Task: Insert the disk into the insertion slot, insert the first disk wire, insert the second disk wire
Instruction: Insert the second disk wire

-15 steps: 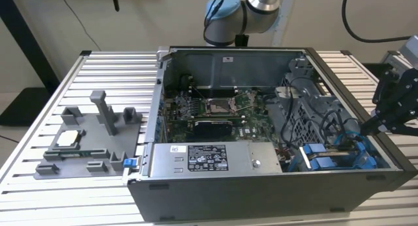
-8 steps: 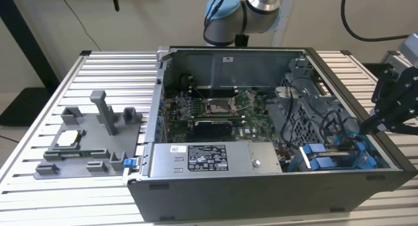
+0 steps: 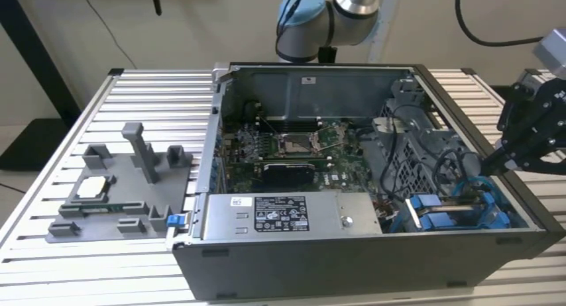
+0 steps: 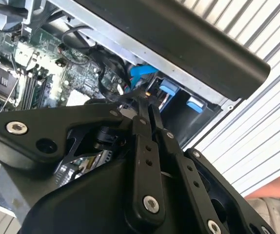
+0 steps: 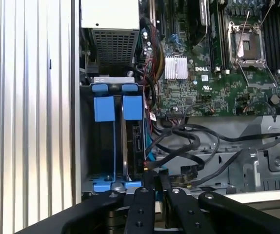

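Resting on the slatted bench [image 3: 89, 279], the open computer case [image 3: 354, 269] has the insertion slot [image 5: 92, 156] in one corner. The disk [image 5: 132, 108] stands on edge inside it, so I judge that step done. The gripper [image 5: 151, 178] hovers just beside the slot's end, jaws clenched together among loose black wires [image 5: 184, 146]. Neither wire looks plugged in, though the disk's connector is hard to make out.

gripper [image 3: 492, 165] body was cut off at the exterior view's right; arm [image 3: 354, 4] ran off its top | first wrist view: disk [image 5: 136, 141] sat edge-on, label hidden
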You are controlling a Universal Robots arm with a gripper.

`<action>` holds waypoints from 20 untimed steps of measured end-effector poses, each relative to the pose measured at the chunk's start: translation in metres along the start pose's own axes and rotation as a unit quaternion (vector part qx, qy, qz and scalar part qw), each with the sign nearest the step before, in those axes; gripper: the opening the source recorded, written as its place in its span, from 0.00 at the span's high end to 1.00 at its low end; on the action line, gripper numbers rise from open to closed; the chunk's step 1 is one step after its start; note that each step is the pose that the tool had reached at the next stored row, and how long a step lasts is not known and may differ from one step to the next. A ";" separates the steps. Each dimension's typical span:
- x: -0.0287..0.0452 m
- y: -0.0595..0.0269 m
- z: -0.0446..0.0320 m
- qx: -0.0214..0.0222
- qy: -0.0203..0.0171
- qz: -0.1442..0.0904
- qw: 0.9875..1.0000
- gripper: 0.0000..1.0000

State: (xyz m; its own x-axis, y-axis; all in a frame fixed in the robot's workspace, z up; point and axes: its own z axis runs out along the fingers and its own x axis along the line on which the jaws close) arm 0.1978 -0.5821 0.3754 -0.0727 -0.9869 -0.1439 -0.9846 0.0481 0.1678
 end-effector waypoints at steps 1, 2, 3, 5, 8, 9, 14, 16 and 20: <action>-0.0004 0.0021 -0.0010 0.000 0.000 0.000 1.000 1.00; -0.0008 0.0042 -0.0016 0.000 0.000 0.000 1.000 1.00; -0.0014 0.0060 -0.0021 0.000 0.000 0.000 1.000 1.00; -0.0028 0.0098 -0.0029 0.000 0.000 0.000 1.000 1.00; -0.0047 0.0158 -0.0038 -0.001 0.000 0.000 1.000 1.00; -0.0051 0.0178 -0.0039 -0.001 0.000 0.000 1.000 1.00; -0.0055 0.0295 -0.0033 -0.002 0.000 0.000 1.000 1.00; -0.0051 0.0351 -0.0024 -0.002 0.000 0.000 1.000 1.00; -0.0040 0.0468 -0.0006 -0.002 0.000 0.000 1.000 1.00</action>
State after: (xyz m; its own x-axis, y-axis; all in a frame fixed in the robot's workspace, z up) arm 0.1521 -0.5760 0.3844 -0.0736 -0.9869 -0.1436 -0.9838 0.0482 0.1728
